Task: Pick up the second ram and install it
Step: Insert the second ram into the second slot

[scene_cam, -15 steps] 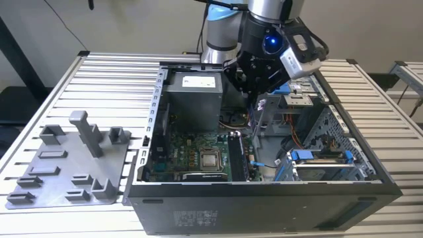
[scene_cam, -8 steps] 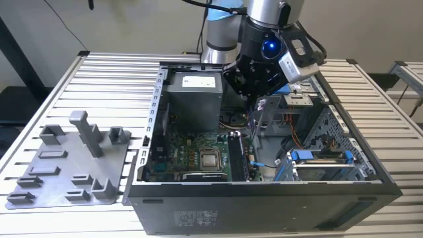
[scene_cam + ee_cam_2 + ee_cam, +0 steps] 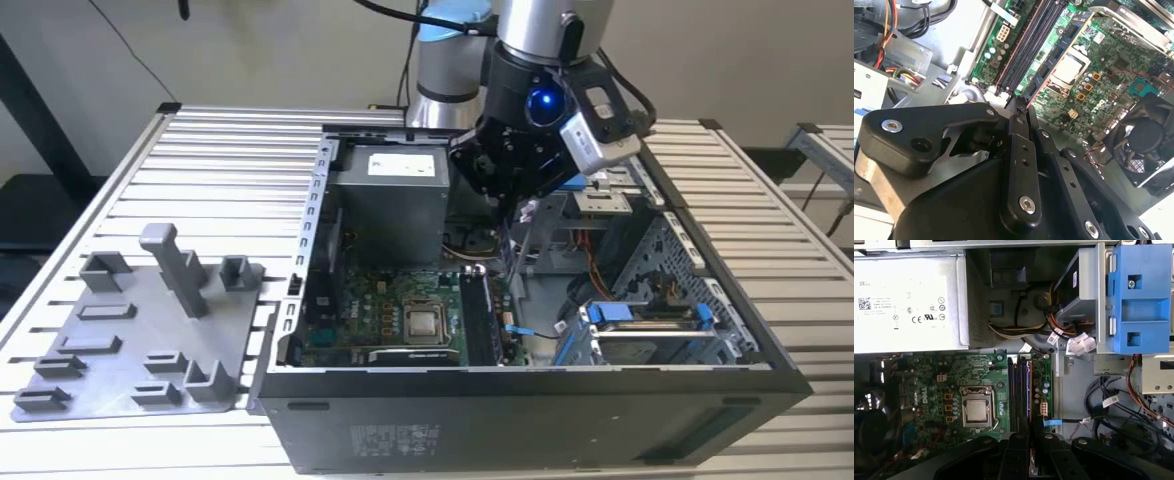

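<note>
My gripper (image 3: 518,205) hangs over the open computer case (image 3: 534,385), above the right side of the motherboard (image 3: 387,300) in the exterior view. It is shut on the second ram (image 3: 511,262), a slim strip seen edge-on that points down toward the board. In the first wrist view the ram's thin edge (image 3: 1029,390) runs out from between the fingertips of the gripper (image 3: 1030,437), lying along the dark memory slots (image 3: 1016,395) beside the CPU socket (image 3: 976,411). The second wrist view shows the gripper (image 3: 1019,102) closed above the same slots (image 3: 1026,50).
A grey power supply (image 3: 387,200) fills the case's back. Blue drive clips (image 3: 641,313) and loose cables (image 3: 1114,405) sit on the exterior view's right. A black fan (image 3: 1146,140) stands by the board. A grey parts fixture (image 3: 134,330) lies on the slatted table on that view's left.
</note>
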`<state>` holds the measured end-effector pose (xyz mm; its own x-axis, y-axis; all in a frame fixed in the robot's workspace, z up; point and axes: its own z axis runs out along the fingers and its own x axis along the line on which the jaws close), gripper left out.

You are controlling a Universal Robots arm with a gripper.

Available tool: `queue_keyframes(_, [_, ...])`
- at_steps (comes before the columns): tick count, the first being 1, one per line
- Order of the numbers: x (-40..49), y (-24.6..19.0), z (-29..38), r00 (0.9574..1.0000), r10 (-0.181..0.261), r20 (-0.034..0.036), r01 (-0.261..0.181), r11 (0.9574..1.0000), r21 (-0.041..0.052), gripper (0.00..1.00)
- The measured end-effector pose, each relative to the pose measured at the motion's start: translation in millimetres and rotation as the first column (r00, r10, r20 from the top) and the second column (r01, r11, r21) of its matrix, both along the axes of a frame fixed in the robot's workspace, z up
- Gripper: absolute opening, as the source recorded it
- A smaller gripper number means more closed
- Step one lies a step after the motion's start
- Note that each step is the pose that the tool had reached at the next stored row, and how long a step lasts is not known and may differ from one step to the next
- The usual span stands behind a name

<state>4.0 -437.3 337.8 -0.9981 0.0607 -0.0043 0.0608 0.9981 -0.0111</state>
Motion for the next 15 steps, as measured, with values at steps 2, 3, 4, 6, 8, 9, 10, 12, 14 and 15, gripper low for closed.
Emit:
queue_keyframes(2, [0.0, 0.0, -1.2, 1.0000, 0.000, 0.0000, 0.000, 1.0000, -0.0001, 0.14])
queue_keyframes(3, [0.0, 0.0, -1.8, 1.0000, 0.000, 0.0000, 0.000, 1.0000, 0.0000, 0.14])
queue_keyframes(4, [0.0, 0.0, -2.4, 1.0000, 0.000, 0.0000, 0.000, 1.0000, 0.0000, 0.14])
queue_keyframes(6, [0.0, 0.0, -3.6, 1.0000, 0.000, 0.0000, 0.000, 1.0000, -0.0001, 0.14])
queue_keyframes(8, [0.0, 0.0, -4.8, 1.0000, 0.000, 0.0000, 0.000, 1.0000, -0.0001, 0.14])
queue_keyframes(9, [0.0, 0.0, -5.3, 1.0000, 0.000, 0.0000, 0.000, 1.0000, 0.0000, 0.14])
queue_keyframes(10, [0.0, 0.0, -5.9, 1.0000, 0.000, 0.0000, 0.000, 1.0000, 0.0000, 0.14])
queue_keyframes(12, [0.0, 0.0, -7.3, 1.0000, 0.000, 0.0000, 0.000, 1.0000, 0.0000, 0.14])
queue_keyframes(14, [0.0, 0.0, -8.5, 1.0000, 0.000, 0.0000, 0.000, 1.0000, 0.0000, 0.14])
queue_keyframes(15, [0.0, 0.0, -8.9, 1.0000, 0.000, 0.0000, 0.000, 1.0000, -0.0001, 0.14])
